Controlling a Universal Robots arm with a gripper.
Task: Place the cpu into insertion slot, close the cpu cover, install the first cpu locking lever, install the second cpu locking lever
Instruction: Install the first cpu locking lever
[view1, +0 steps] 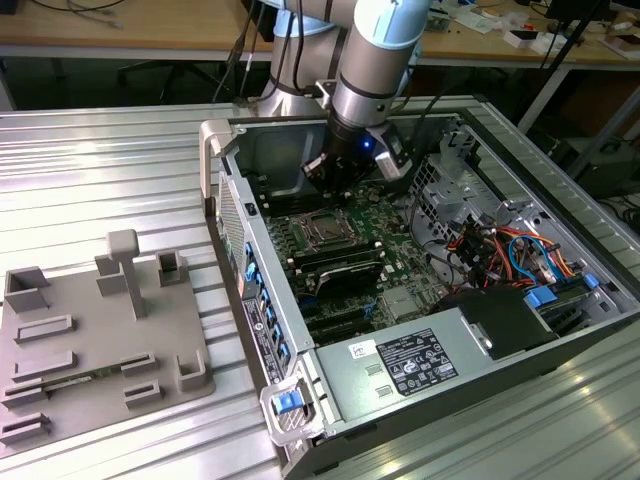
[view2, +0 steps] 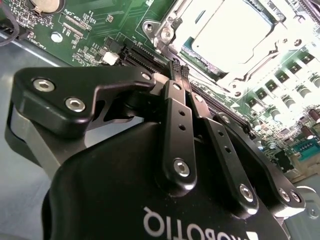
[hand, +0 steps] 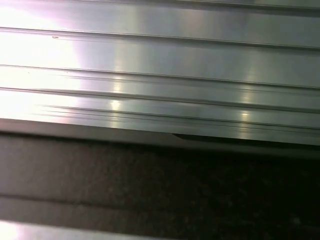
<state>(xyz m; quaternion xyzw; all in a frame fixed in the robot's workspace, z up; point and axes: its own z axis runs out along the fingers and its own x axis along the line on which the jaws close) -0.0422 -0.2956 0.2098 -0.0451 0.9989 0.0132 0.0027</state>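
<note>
Just beyond the fingertips (view2: 178, 68), in the second wrist view, lies the insertion slot (view2: 197, 55) with the cpu (view2: 234, 31) already seated flat in it and the cpu cover (view2: 172, 37) folded down around the chip's pale top. The gripper (view2: 180, 70) has its two black fingers pressed together, pinching nothing, their tips hanging near the socket's nearest edge.

Seen from the exterior view, the grey fixture block (view1: 100, 330) rests on the ribbed table (view1: 110, 150) well apart from the work, then comes the open computer case (view1: 400, 270), where the gripper (view1: 335, 178) stands over the green board just behind the socket (view1: 325, 228).

By my reading the locking levers are the step in hand. Doing it well probably means keeping the closed tips narrow, meeting a lever's thin wire from the side, and pressing it down and under its catch without skidding onto the cover or the small parts beside the fingers.
</note>
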